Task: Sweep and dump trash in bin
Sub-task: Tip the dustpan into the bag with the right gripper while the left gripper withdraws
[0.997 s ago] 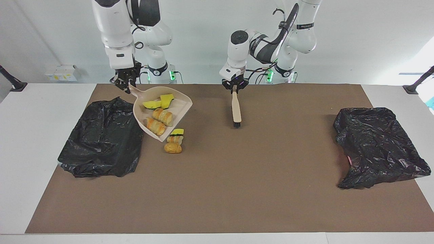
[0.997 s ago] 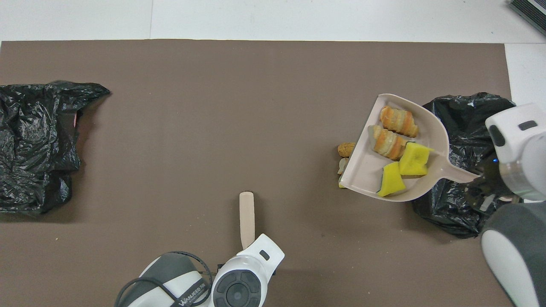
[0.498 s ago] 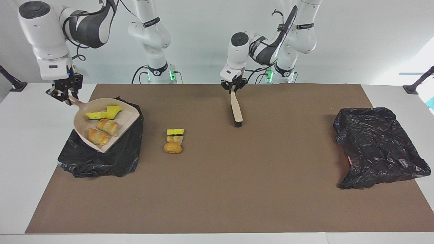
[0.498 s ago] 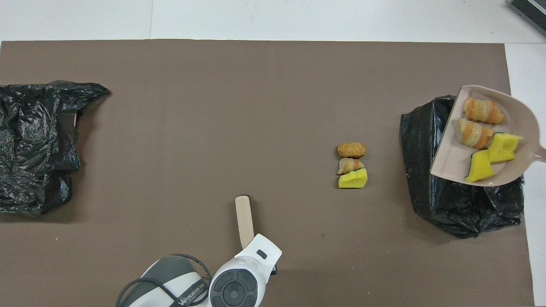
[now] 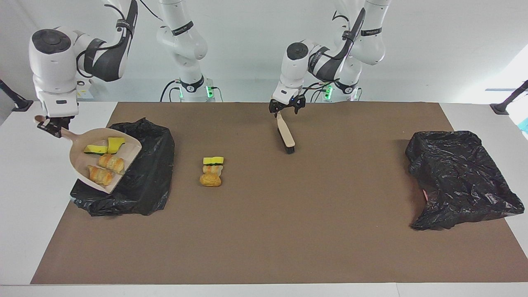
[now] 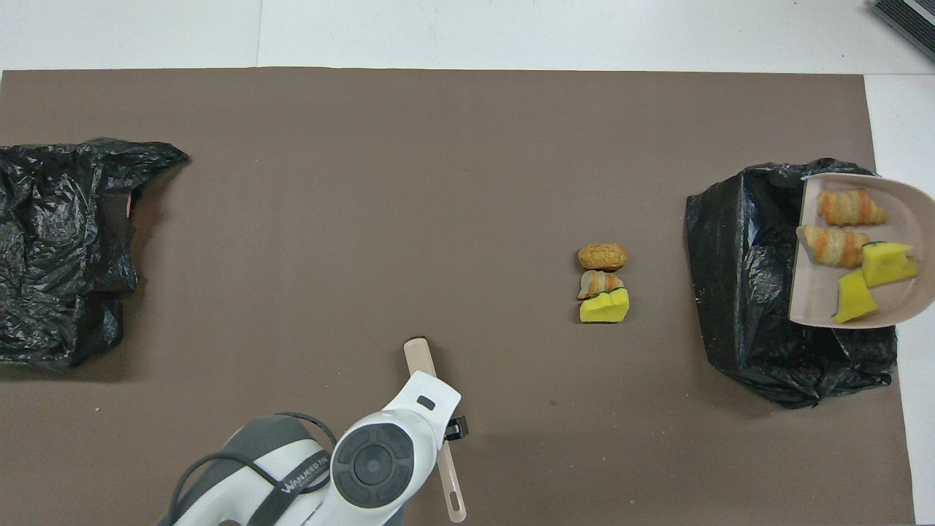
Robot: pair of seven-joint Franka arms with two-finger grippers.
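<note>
Four pieces of trash (image 5: pixel 102 161) lie in the beige dustpan (image 5: pixel 78 159), which the right tool (image 5: pixel 51 125) holds clamped by its handle over the black bin bag (image 5: pixel 144 173). Three more pieces (image 5: pixel 212 170) sit on the brown tabletop (image 5: pixel 288 227) beside that bag. The left tool (image 5: pixel 285 110), fingers apart, hangs over the hand brush (image 5: pixel 286 134).

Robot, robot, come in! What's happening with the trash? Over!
Right end effector holds dustpan above black bag. Left end effector over brush. Four trash pieces aboard, three loose pieces on mat. Nothing in the way.
</note>
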